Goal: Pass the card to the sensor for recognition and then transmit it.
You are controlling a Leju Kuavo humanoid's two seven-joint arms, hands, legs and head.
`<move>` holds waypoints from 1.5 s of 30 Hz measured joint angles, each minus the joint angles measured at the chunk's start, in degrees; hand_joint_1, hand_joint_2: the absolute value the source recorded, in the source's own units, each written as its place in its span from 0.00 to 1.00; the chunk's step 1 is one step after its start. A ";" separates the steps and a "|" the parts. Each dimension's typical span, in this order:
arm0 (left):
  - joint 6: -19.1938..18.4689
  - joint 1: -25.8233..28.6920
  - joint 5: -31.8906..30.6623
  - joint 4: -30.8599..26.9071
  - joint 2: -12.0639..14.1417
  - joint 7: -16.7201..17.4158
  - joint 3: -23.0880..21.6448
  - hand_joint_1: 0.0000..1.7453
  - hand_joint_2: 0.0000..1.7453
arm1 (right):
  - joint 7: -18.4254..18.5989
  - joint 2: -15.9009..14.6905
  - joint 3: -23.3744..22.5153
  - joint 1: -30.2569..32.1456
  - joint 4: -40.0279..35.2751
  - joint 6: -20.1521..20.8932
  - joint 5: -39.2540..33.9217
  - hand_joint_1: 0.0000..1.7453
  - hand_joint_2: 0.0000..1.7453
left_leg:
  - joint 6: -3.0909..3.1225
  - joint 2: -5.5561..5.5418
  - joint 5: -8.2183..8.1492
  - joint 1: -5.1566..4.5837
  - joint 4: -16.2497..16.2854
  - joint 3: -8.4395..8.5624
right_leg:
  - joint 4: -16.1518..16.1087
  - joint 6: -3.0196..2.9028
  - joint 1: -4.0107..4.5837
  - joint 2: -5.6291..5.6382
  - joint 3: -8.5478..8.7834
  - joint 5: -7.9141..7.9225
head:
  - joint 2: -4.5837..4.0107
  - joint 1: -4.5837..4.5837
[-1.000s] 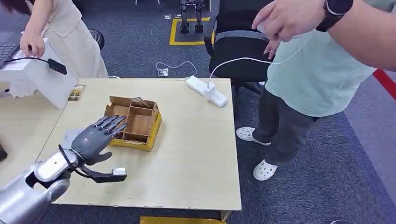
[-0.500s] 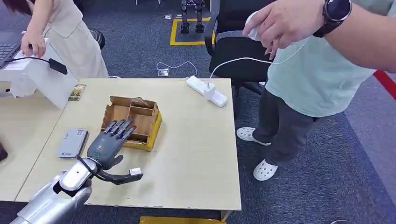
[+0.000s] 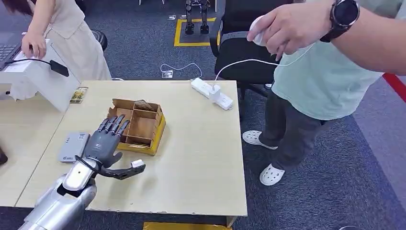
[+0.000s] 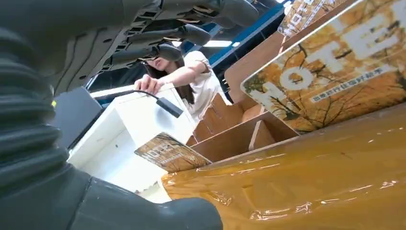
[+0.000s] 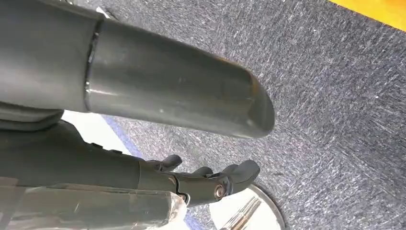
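My left hand [image 3: 106, 143] hovers with fingers spread and nothing held over the near-left wall of the partitioned brown cardboard box [image 3: 141, 125] near the table's [image 3: 201, 158] left edge, poised to reach in, since the autumn-printed cards [image 4: 171, 152] stand slotted there. My right hand [image 5: 206, 179] hangs down; I cannot tell its grip.

A compartmented cardboard box [image 3: 137, 125] sits on the tabletop [image 3: 201, 158], nearer its left edge than its right. The card reader [image 3: 74, 146] lies at the left edge, just left of the left hand [image 3: 106, 143], which hovers at the box's near-left corner. A power strip [image 3: 212, 93] lies at the far edge toward the right corner, and a card [image 3: 78, 95] rests at the far-left corner.
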 joint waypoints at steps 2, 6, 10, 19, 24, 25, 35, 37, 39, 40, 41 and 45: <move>0.02 0.06 -0.17 0.37 -0.55 0.00 0.76 0.00 1.00 | 0.00 0.00 0.00 0.01 0.04 0.00 0.00 0.00 0.00 | 0.00 0.00 0.00 0.00 0.00 0.00 | 0.00 0.00 0.00 0.00 0.00 0.00 | 0.00 -0.02; 0.00 0.10 -1.00 0.85 -1.13 0.04 1.72 0.00 1.00 | 0.00 0.00 0.00 0.02 0.11 -0.09 0.00 0.00 0.00 | 0.00 0.00 0.00 0.00 0.00 0.00 | 0.00 0.00 0.00 0.00 0.00 0.00 | 0.00 -0.02; 0.13 0.11 -1.46 1.03 -1.38 0.20 2.16 0.00 1.00 | 0.00 0.00 0.02 0.04 0.11 -0.09 -0.09 0.00 0.00 | 0.00 -0.01 0.00 0.00 0.00 0.00 | 0.00 0.00 0.00 -0.01 0.00 0.00 | 0.00 0.00; 0.33 0.11 -1.97 1.81 -2.01 0.98 3.06 0.00 1.00 | 0.00 0.00 0.02 0.09 0.13 -0.09 -0.09 0.00 0.00 | 0.00 -0.01 0.00 0.00 0.00 0.00 | 0.00 0.00 0.00 0.00 0.00 0.00 | 0.00 -0.02; 0.33 0.11 -2.12 1.84 -2.25 1.12 3.17 0.00 1.00 | 0.00 0.00 0.02 0.10 0.15 -0.09 -0.07 0.00 0.00 | 0.00 0.00 0.00 0.00 0.00 0.00 | 0.00 0.00 0.00 -0.01 0.01 0.00 | -0.02 -0.02; 0.33 0.10 -2.42 1.88 -2.25 1.44 3.19 0.00 1.00 | 0.00 0.00 0.02 0.11 0.15 -0.09 -0.09 0.00 0.00 | 0.00 0.00 0.00 0.00 0.00 0.00 | 0.00 0.00 0.00 -0.01 0.00 0.00 | 0.00 0.00; 1.49 0.04 -5.57 3.91 -2.51 4.02 4.96 0.00 1.00 | 0.00 0.00 0.07 0.28 0.15 -0.09 -0.44 0.00 0.00 | 0.00 0.00 0.00 0.00 0.00 0.00 | 0.01 0.00 0.01 0.00 0.00 0.00 | 0.00 -0.02; 1.51 0.01 -5.81 4.31 -2.51 4.11 5.35 0.00 1.00 | 0.00 0.00 0.07 0.31 0.17 -0.11 -0.55 0.00 0.00 | 0.00 0.00 0.00 0.00 0.00 0.00 | 0.00 0.00 0.01 0.00 0.00 0.00 | 0.00 -0.02; 1.55 0.00 -6.19 4.70 -2.56 4.20 6.03 0.00 1.00 | 0.00 0.00 0.07 0.32 0.17 -0.11 -0.66 0.00 0.00 | 0.00 0.00 0.00 0.00 0.00 0.00 | 0.00 0.00 0.00 0.00 0.00 0.00 | 0.00 -0.02; 1.71 -0.01 -6.36 4.90 -2.60 4.37 6.38 0.00 1.00 | 0.00 0.00 0.07 0.35 0.17 -0.11 -0.70 0.00 0.00 | 0.00 0.00 0.00 0.00 0.00 0.00 | 0.00 0.00 0.00 0.00 0.00 0.00 | 0.00 0.00; 1.81 -0.03 -6.51 5.03 -2.69 4.46 6.60 0.00 1.00 | 0.00 0.00 0.07 0.35 0.17 -0.13 -0.70 0.00 0.00 | 0.00 0.00 0.00 0.00 0.00 0.00 | 0.00 0.00 0.00 -0.01 0.00 0.00 | 0.00 0.00; 2.05 -0.12 -7.04 5.68 -2.80 5.07 7.67 0.00 1.00 | 0.00 0.00 0.09 0.36 0.20 -0.15 -0.79 0.00 0.00 | 0.00 0.00 0.00 0.00 0.00 0.00 | 0.00 0.00 0.00 0.00 0.00 0.00 | 0.00 -0.02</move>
